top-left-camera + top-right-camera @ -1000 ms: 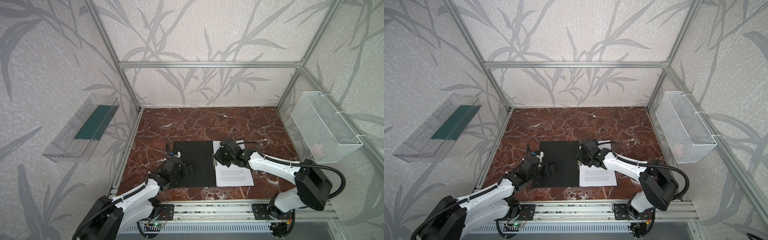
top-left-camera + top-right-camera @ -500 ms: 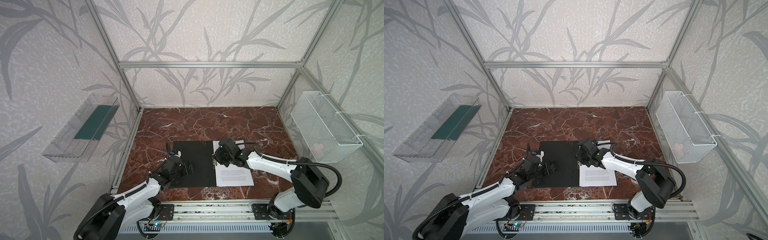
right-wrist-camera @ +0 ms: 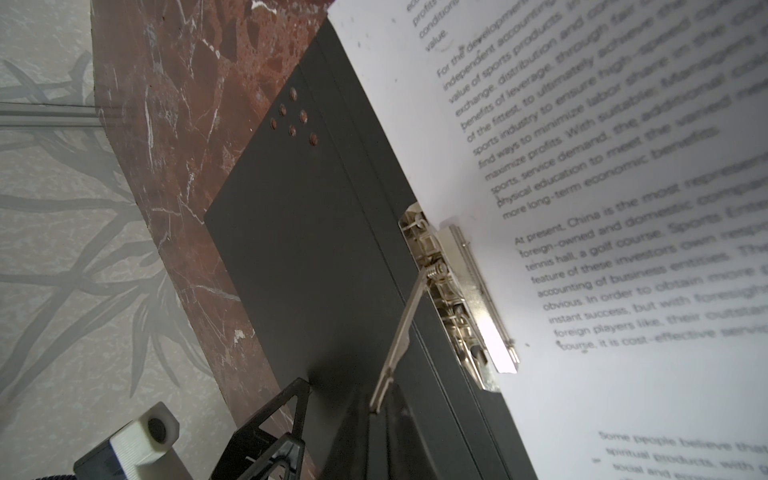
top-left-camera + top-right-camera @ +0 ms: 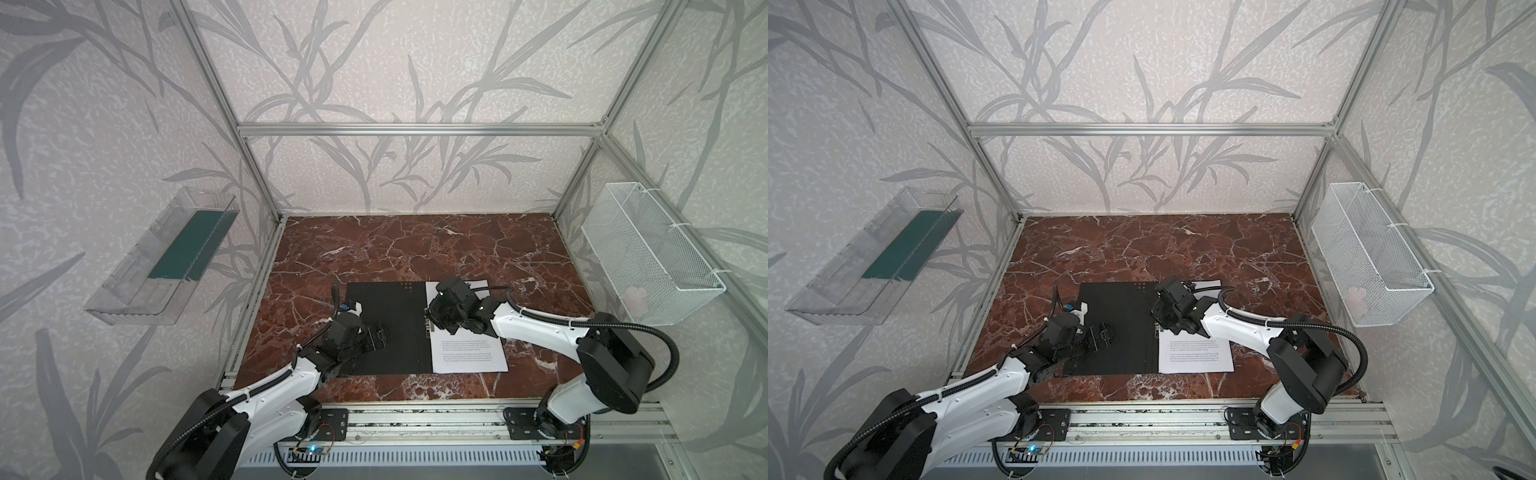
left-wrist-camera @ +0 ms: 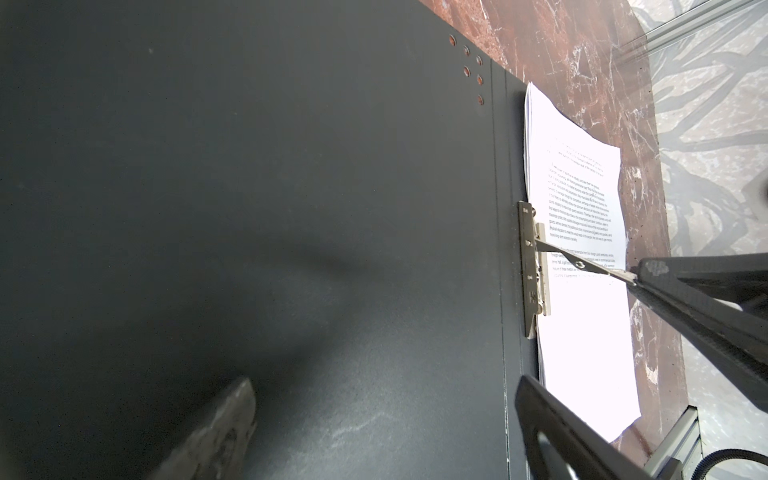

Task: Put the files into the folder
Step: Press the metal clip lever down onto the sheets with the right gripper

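The right tool [image 5: 638,277] pinches the clip lever [image 3: 405,328] on the folder [image 4: 386,316], left of the files [image 4: 469,353]; its jaws are narrower than before. The left tool [image 4: 378,336] is spread wide and empty.

Folder [image 4: 1125,353] is lying open on the marble table [image 4: 1142,249], black inside facing up, with a stack of printed papers [image 4: 1196,353] just right of the spine. Right gripper [image 4: 1163,321] is down at the spine, right by the metal clip [image 4: 1157,330]. Left gripper [image 4: 1105,333] is over the bare left flap, can't tell if it's touching. Wire basket [image 4: 1370,257] hangs on the right wall, clear tray [image 4: 851,274] on the left one.
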`<state>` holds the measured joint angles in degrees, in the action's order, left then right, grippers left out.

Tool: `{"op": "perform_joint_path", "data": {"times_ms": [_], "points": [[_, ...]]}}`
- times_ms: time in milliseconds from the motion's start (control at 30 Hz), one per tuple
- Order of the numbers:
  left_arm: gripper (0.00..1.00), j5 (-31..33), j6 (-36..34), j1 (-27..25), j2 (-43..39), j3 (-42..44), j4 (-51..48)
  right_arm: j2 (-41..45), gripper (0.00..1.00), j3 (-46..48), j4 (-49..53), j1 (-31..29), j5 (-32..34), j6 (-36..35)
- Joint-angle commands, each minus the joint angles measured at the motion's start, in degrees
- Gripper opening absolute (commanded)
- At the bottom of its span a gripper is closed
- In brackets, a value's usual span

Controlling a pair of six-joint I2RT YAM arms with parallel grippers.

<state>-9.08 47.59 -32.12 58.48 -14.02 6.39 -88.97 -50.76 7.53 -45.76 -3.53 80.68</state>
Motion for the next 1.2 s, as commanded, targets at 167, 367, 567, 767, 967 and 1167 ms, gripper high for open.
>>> {"op": "perform_joint_path", "data": {"times_ms": [167, 367, 567, 767, 967, 1167], "points": [[0.99, 0.0, 0.5, 0.4, 0.6, 2.3, -5.3, -0.9, 0.09, 0.5, -0.6, 0.0, -0.1, 1.0], [0.99, 0.3, 0.4, 0.4, 1.0, 2.1, -5.5, 0.6, 0.03, 3.4, -2.3, 0.0, -0.5, 2.2], [0.99, 0.9, 1.1, 0.4, 1.1, 2.1, -6.2, 4.1, 0.0, 9.0, -3.9, 0.0, 0.8, 1.4], [0.99, 2.4, 2.2, 0.4, 1.7, 2.1, -7.4, 6.4, 0.0, 15.3, -7.0, 0.1, 3.5, -4.1], [0.99, 3.0, 3.4, 0.4, 5.4, 1.5, -7.1, 6.9, 0.0, 22.0, -10.6, 0.1, 5.9, -7.7], [0.99, 2.3, 4.0, 0.4, 10.5, 0.2, -5.7, 5.2, 0.0, 29.4, -15.8, -0.4, 8.4, -7.2]]}}
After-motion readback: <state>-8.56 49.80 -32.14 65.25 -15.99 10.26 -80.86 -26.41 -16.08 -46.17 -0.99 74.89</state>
